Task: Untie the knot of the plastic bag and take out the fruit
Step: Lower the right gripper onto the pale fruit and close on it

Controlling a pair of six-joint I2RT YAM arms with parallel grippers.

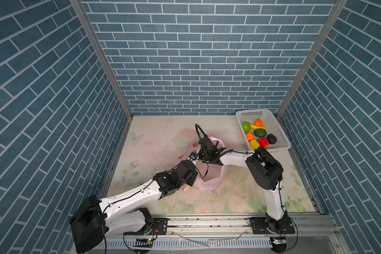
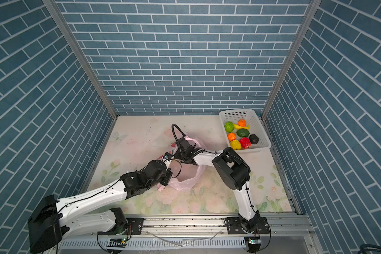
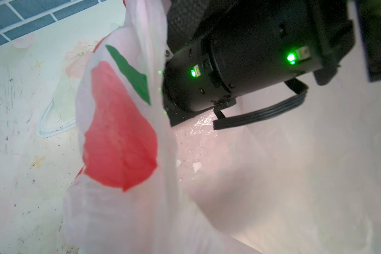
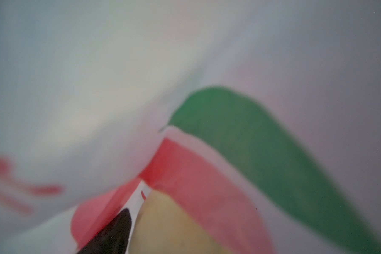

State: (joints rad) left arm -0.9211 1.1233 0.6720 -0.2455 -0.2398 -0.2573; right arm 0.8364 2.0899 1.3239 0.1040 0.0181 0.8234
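Note:
The pink plastic bag (image 1: 209, 184) (image 2: 185, 183) lies mid-table with its mouth spread wide. No knot is in view. My left gripper (image 1: 196, 161) is at the bag's left rim. In the left wrist view the film (image 3: 119, 209) runs up over its jaws and hides them, so it is shut on the film. My right gripper (image 1: 204, 140) reaches down inside the bag. Its wrist view shows one black finger (image 4: 110, 233) beside a cream fruit (image 4: 174, 231), with a thin strip of film between them. The other finger is hidden.
A white perforated basket (image 1: 284, 143) (image 2: 264, 144) stands at the back right. It holds several fruits, among them a red apple (image 1: 263, 142), a lemon (image 1: 254, 144) and an avocado (image 1: 260, 132), plus a banana (image 1: 257, 127). The right arm's black wrist (image 3: 240, 72) covers the back part of the bag mouth.

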